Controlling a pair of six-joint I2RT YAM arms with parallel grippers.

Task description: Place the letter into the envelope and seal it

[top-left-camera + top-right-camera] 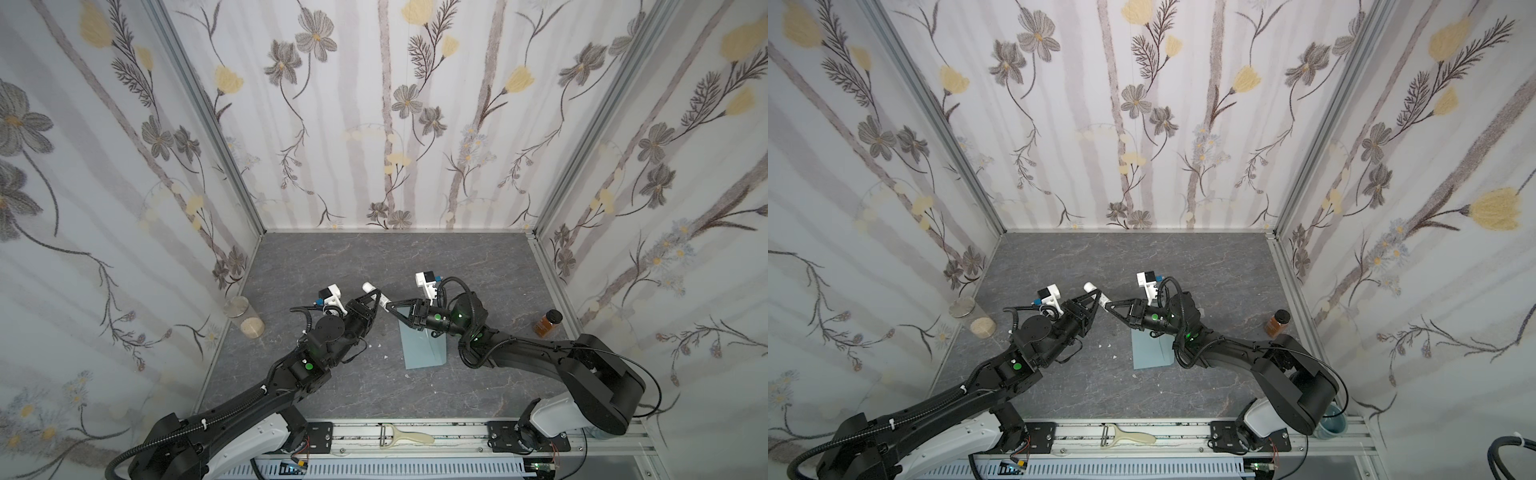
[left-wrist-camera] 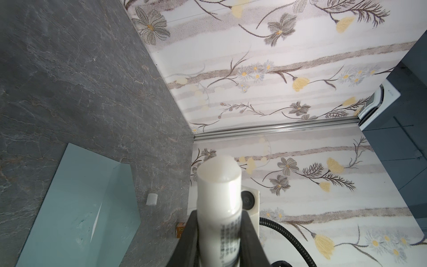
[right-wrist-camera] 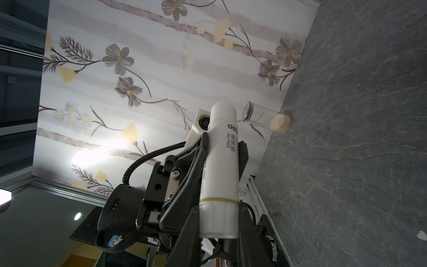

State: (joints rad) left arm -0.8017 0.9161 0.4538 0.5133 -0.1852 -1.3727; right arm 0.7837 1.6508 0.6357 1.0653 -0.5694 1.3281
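The blue-grey envelope [image 1: 422,347] [image 1: 1150,351] [image 2: 76,203] lies flat on the dark table, its far end under my right gripper. The letter is out of view. A white glue stick [image 1: 369,288] [image 1: 1089,286] [image 2: 218,191] [image 3: 221,150] hangs above the table between both grippers. My left gripper [image 1: 377,296] [image 1: 1098,296] [image 2: 219,224] is shut on its printed body. My right gripper [image 1: 388,307] [image 1: 1108,306] [image 3: 218,222] is shut on the plain end below the gold ring. The stick's other end points at the back wall.
A glass jar [image 1: 245,318] with pale grains in it stands by the left wall and an amber bottle [image 1: 547,322] stands by the right wall. A peeler [image 1: 405,436] rests on the front rail. A small white cylinder [image 2: 151,199] lies on the table beside the envelope.
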